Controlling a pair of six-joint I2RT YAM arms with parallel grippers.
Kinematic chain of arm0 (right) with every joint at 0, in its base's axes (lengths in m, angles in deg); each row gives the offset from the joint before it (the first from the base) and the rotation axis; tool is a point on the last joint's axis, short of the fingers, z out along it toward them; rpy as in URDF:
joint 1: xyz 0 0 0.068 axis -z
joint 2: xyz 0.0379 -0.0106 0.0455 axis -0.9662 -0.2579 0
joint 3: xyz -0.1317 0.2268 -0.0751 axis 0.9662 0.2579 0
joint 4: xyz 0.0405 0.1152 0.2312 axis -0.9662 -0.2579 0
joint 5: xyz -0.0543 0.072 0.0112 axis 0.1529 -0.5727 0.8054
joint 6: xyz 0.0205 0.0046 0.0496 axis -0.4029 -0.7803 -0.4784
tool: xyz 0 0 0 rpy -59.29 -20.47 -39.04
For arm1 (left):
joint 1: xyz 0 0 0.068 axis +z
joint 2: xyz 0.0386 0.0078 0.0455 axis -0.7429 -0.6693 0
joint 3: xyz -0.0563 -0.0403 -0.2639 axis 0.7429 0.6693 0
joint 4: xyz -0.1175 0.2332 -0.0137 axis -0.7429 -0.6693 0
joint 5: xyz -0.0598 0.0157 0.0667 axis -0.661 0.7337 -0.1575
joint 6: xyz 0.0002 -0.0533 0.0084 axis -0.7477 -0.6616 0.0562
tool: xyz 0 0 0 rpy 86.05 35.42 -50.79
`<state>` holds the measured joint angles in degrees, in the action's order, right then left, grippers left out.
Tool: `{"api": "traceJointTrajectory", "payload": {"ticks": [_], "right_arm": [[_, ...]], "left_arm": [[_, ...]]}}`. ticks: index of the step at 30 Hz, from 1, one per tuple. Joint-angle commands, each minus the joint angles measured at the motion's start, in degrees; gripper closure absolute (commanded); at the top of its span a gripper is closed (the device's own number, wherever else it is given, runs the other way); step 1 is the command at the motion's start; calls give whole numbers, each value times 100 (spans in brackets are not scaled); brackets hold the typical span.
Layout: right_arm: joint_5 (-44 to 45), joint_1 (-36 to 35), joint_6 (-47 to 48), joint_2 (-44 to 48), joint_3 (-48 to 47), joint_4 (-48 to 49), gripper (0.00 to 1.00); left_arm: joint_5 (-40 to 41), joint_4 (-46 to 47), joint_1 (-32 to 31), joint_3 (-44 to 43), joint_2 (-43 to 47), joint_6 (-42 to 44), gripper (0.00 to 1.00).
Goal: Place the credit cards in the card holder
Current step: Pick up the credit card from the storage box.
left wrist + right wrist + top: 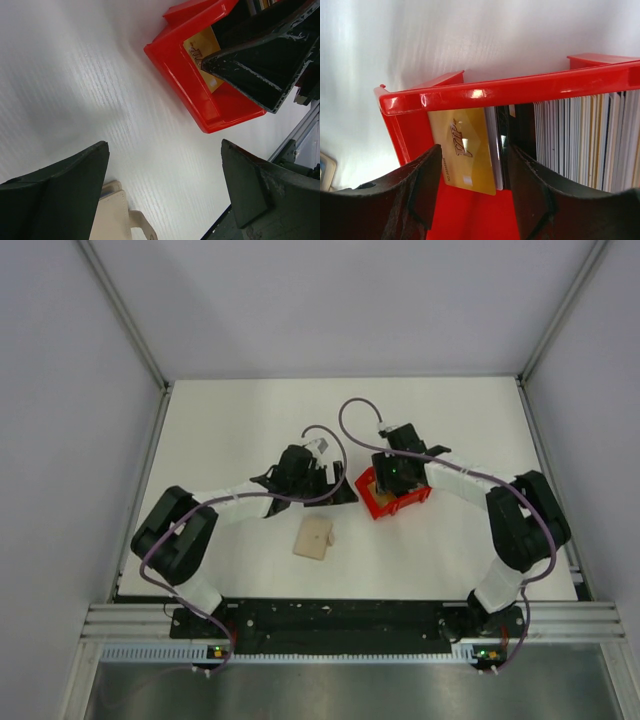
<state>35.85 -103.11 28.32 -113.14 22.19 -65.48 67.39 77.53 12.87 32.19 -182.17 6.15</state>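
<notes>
Straddling a gold card (pixel 465 150) and a few thin cards leaning behind it, the right gripper (pixel 474 160) stands with its fingers spread inside the red tray (pixel 510 90) — whether either pad touches them is hard to tell. More credit cards (pixel 580 140) stand on edge in a packed row beside them. The left gripper (pixel 165 150) hangs with jaws wide apart over the white table (pixel 230 430), between the tray and the beige card holder (pixel 314 538) — lying flat, clear of the tray.
</notes>
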Motion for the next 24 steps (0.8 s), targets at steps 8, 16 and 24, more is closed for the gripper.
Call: {"api": "traceJointTrajectory", "payload": {"ticks": [8, 16, 24], "right_arm": [[-475, -7, -277, -235, 19, 143, 47], [-932, -16, -444, 90, 37, 302, 67], [-1548, -7, -567, 231, 63, 512, 70]], "left_arm": [[-271, 648, -171, -361, -712, -395, 5], [-341, 833, -242, -414, -976, -562, 6], [-315, 860, -242, -396, -985, -606, 18]]}}
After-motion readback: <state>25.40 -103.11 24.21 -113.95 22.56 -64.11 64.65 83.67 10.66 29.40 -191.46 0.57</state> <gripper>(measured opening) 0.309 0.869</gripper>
